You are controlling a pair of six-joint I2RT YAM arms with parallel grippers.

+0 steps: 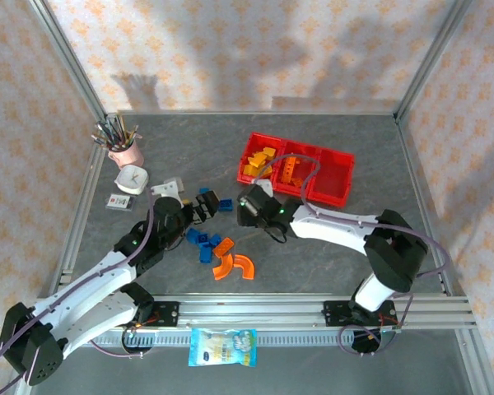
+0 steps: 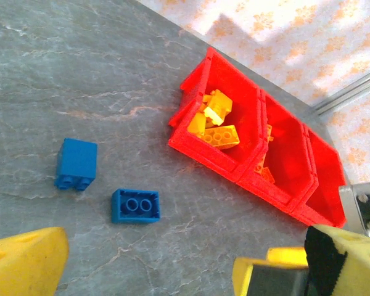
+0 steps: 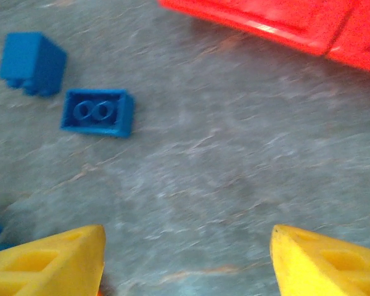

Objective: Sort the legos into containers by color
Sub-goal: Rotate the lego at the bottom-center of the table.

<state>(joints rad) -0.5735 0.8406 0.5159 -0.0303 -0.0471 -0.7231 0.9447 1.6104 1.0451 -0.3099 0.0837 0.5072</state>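
**A:** From above, how do things lie?

**B:** The red tray [image 1: 330, 174] sits far on the worktop [image 1: 379, 239]. Its left compartment has yellow legos, the middle one orange, and the right one looks bare. The left pincer [image 1: 204, 208] and the right pincer [image 1: 244, 203] are near each other, with a blue brick [image 1: 226, 204] between them. Two orange arcs [image 1: 235, 265] lie closer to the bases.

**A:** And the left wrist view?

**B:** The left pincer [image 2: 185, 271] is released and I see nothing between its fingers. Ahead lie an upturned blue brick [image 2: 135, 206] and a blue block [image 2: 77, 163] just beside it. The tray [image 2: 203, 154] is beyond them.

**A:** The right wrist view?

**B:** It is blurred, but the right pincer [image 3: 185, 259] is released too and it is empty. The upturned brick [image 3: 98, 112] and the block [image 3: 34, 61] are ahead on the left.

**A:** What is good to do now?

**B:** I judge the right pincer goes for a blue one. It should centre over the upturned brick, come down straight, and clench only when the brick is between the fingers. It must not push the block or meet the left pincer. The bare compartment seems the proper place for blue.
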